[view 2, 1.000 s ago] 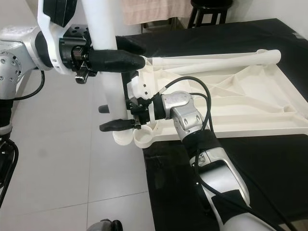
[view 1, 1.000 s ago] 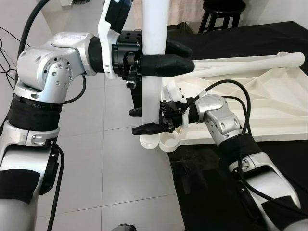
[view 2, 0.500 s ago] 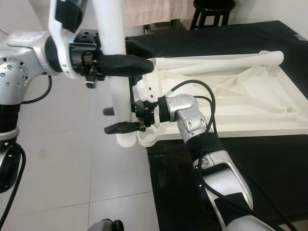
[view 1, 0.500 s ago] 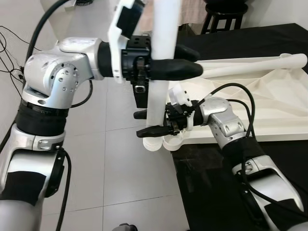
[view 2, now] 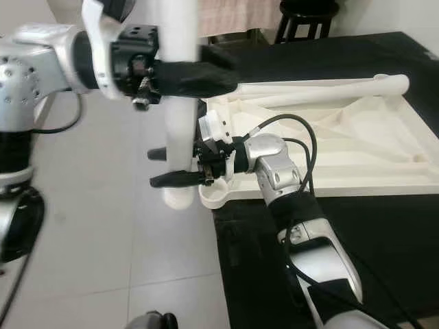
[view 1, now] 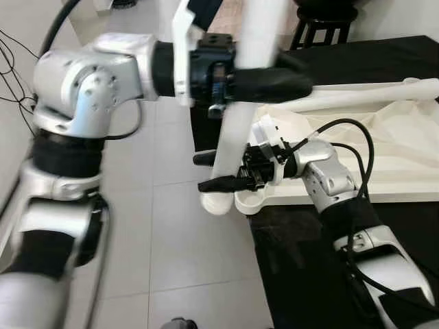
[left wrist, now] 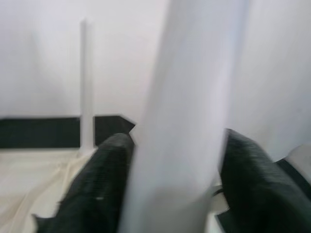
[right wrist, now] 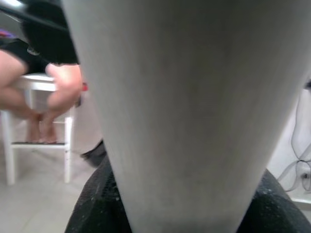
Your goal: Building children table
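A white table leg stands nearly upright, its top leaning toward the table. My left gripper is shut on it high up, and the wrist view shows a black finger on each side of the leg. Lower down, my right gripper is shut on the same leg. The leg's bottom end hangs over the floor just left of the round corner socket of the upturned white table top. Another white leg lies along the top's far side.
The table top rests on a black cloth to my right, with tiled floor on the left. A black stool stands behind and cables trail at far left. A person sits on a white stool across the room.
The left arm has swung the leg's top to the right, so the leg now leans. Its bottom end stays beside the corner socket. The right gripper keeps its hold.
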Robot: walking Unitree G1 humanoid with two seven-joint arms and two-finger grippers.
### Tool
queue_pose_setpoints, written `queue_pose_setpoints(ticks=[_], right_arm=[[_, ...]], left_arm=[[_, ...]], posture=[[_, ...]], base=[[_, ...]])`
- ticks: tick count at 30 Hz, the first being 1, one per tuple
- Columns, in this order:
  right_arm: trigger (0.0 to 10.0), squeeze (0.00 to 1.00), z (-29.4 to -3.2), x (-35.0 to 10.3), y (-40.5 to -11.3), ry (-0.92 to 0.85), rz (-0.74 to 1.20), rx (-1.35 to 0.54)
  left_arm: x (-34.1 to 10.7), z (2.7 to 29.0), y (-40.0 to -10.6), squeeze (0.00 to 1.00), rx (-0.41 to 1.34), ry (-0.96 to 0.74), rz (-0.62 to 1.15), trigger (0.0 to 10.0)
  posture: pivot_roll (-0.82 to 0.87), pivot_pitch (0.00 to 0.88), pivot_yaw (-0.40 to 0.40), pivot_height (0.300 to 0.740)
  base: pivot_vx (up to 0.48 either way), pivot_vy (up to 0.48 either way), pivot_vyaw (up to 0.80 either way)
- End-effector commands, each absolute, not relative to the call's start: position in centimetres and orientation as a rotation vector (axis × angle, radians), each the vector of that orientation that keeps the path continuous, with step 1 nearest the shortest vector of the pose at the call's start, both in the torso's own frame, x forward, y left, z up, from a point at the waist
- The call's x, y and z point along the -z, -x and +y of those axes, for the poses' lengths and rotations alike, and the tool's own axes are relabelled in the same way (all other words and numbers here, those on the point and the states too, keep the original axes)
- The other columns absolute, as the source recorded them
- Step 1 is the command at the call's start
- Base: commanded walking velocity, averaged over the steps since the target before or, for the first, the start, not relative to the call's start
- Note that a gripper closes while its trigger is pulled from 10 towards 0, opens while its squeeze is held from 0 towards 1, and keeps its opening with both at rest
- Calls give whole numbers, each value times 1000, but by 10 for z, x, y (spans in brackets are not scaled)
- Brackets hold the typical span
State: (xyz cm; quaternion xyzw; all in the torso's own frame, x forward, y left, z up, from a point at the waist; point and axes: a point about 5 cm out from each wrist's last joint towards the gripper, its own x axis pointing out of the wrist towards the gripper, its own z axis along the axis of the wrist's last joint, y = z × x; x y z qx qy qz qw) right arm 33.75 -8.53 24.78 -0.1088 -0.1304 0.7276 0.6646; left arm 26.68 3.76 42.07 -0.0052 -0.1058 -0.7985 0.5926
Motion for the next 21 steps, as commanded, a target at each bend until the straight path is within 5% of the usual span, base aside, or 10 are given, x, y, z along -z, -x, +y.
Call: queue_pose_setpoints(ticks=[1,9,16,17,18,19,21], right_arm=[[0,0,-73,-239,-341,275,-208,-1617],[0,0,-79,-246,-347,266,-236,-1554],[0,0,-96,-254,-356,260,-265,-1440],[0,0,-101,-257,-359,261,-272,-1398],[0,0,-101,-257,-359,261,-272,-1398],[0,0,-108,-260,-363,260,-283,-1343],[0,0,-114,-263,-367,260,-293,-1297]], left_arm=[[-428,14,-253,1000,1926,-37,-264,10000],[-456,20,-263,1000,1743,-49,-369,10000],[-469,80,-267,1000,1526,-61,-499,10000],[-471,96,-264,337,1481,-64,-525,10000],[-471,96,-264,337,1481,-64,-525,10000],[-471,124,-263,0,1427,-64,-556,10000],[-471,149,-261,0,1381,-62,-584,10000]], posture=[[34,122,53,740],[36,126,48,740],[41,133,37,740],[42,135,33,740],[42,135,33,740],[44,136,30,740],[46,138,27,740]], base=[[0,0,0],[0,0,0],[0,0,0],[0,0,0],[0,0,0],[0,0,0],[0,0,0]])
